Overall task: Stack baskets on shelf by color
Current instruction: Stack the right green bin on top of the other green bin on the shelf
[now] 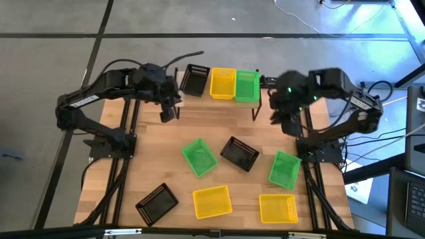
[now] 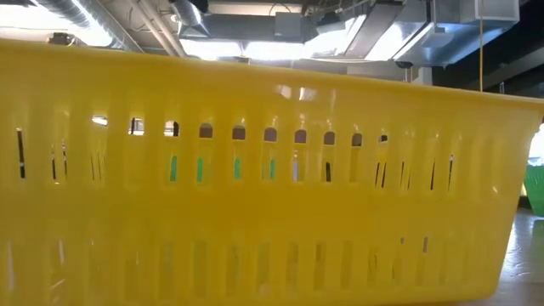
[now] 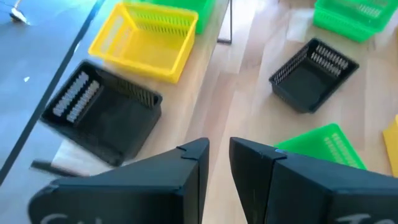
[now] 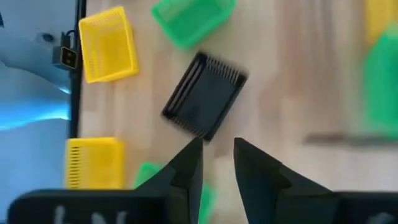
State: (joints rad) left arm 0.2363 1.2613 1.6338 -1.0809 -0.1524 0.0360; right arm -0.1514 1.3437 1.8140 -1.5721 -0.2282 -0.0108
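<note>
Looking down from the high view, I found no brand, label or readable writing on any basket, but a white label with lettering on each arm.

On the shelf (image 1: pixel 219 106) at the far edge of the tabletop (image 1: pixel 119 179) three baskets stood in a row: a black basket (image 1: pixel 195 79), tilted and turned a little, then a yellow basket (image 1: pixel 222 83) and a green basket (image 1: pixel 247 85), both with the long axis pointing away from me.

Six more lay on the tabletop. A green one (image 1: pixel 200 157) sat near the middle, its long axis diagonal. Just beside it a black one (image 1: pixel 239 153) was also diagonal, turned the same way but closer to crosswise. A green one (image 1: pixel 285 168) lay toward the right side, nearly lengthwise. Along the near edge I saw a black one (image 1: pixel 157 202), diagonal, a yellow one (image 1: pixel 212 201) and another yellow one (image 1: pixel 277 208), both almost crosswise. One yellow basket filled the low view.

The left pincer (image 1: pixel 169 111) hovered beside the shelf's left end, its fingers (image 3: pixel 186 180) released with a narrow gap, grasping nothing. The right pincer (image 1: pixel 284 119) hovered by the shelf's right end, above the tabletop, also released and empty.
</note>
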